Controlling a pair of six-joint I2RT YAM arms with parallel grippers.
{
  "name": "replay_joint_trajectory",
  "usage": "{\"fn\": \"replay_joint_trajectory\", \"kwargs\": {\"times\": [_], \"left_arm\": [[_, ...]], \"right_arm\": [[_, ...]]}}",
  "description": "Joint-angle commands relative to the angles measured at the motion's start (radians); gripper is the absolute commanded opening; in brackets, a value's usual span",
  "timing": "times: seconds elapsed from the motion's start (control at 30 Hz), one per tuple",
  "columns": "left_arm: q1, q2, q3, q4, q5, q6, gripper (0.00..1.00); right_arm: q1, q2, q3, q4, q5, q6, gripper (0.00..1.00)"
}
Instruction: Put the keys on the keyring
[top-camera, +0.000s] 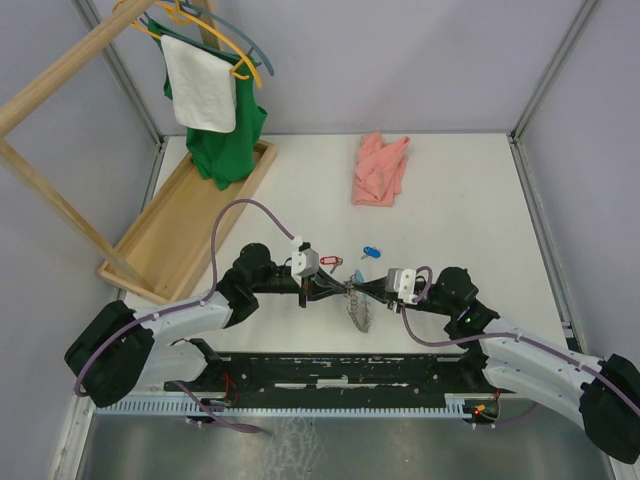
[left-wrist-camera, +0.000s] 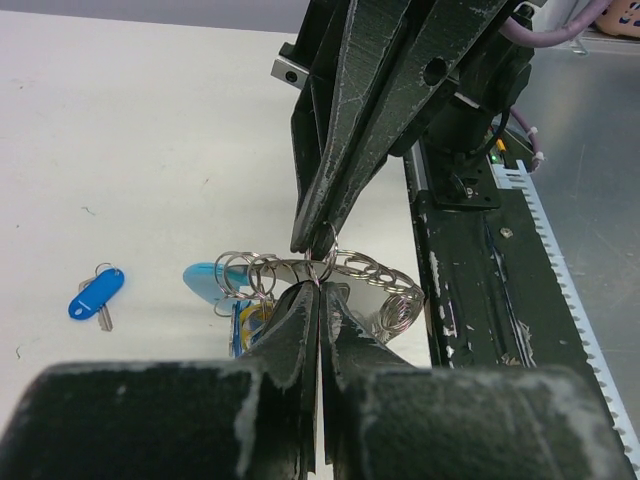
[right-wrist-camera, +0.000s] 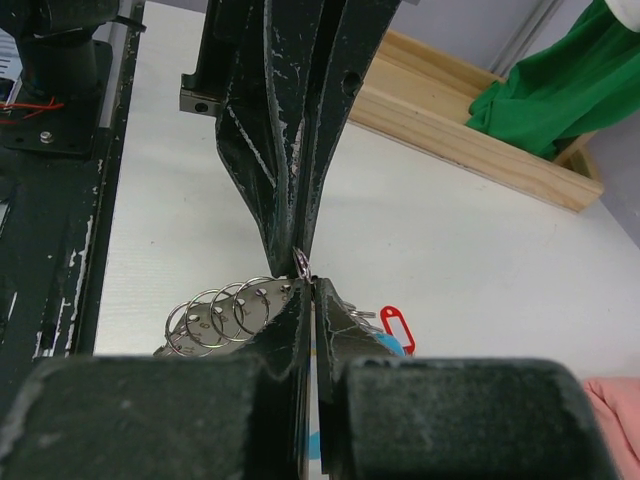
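Observation:
The keyring (top-camera: 358, 312), a loop strung with many small silver rings, hangs between my two grippers well above the table. My left gripper (top-camera: 341, 287) and right gripper (top-camera: 363, 288) meet tip to tip, both shut on it. In the left wrist view my left gripper (left-wrist-camera: 319, 287) pinches the keyring (left-wrist-camera: 368, 272) from below, and its light-blue tag (left-wrist-camera: 203, 280) shows behind. In the right wrist view my right gripper (right-wrist-camera: 309, 286) is shut on the keyring (right-wrist-camera: 222, 308). A blue-tagged key (top-camera: 371, 252) (left-wrist-camera: 97, 294) and a red-tagged key (top-camera: 331, 262) (right-wrist-camera: 396, 329) lie on the table.
A pink cloth (top-camera: 380, 168) lies at the back. A wooden tray (top-camera: 180, 228) sits at the left under a wooden rack with a green garment (top-camera: 232, 140) and a white towel (top-camera: 200, 85) on hangers. A black base rail (top-camera: 340, 370) runs along the near edge.

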Motion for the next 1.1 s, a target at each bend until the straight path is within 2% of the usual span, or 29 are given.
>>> {"fn": "replay_joint_trajectory", "kwargs": {"times": [0.0,0.07,0.43,0.8,1.07], "left_arm": [[-0.016,-0.007,0.012,0.038,0.062,-0.051,0.03],[-0.016,-0.014,0.023,0.021,0.070,-0.044,0.03],[-0.020,-0.018,0.067,-0.038,0.095,-0.045,0.03],[-0.021,-0.025,0.102,-0.082,0.093,-0.039,0.03],[-0.020,-0.028,0.139,-0.150,0.095,-0.018,0.03]], "right_arm": [[-0.004,-0.057,0.102,-0.079,0.018,-0.065,0.06],[-0.004,-0.068,0.130,-0.180,0.008,-0.106,0.10],[-0.002,-0.043,0.307,-0.584,-0.064,-0.303,0.19],[-0.002,0.003,0.439,-0.836,-0.108,-0.450,0.27],[-0.002,0.058,0.585,-1.128,-0.144,-0.609,0.33]]}}
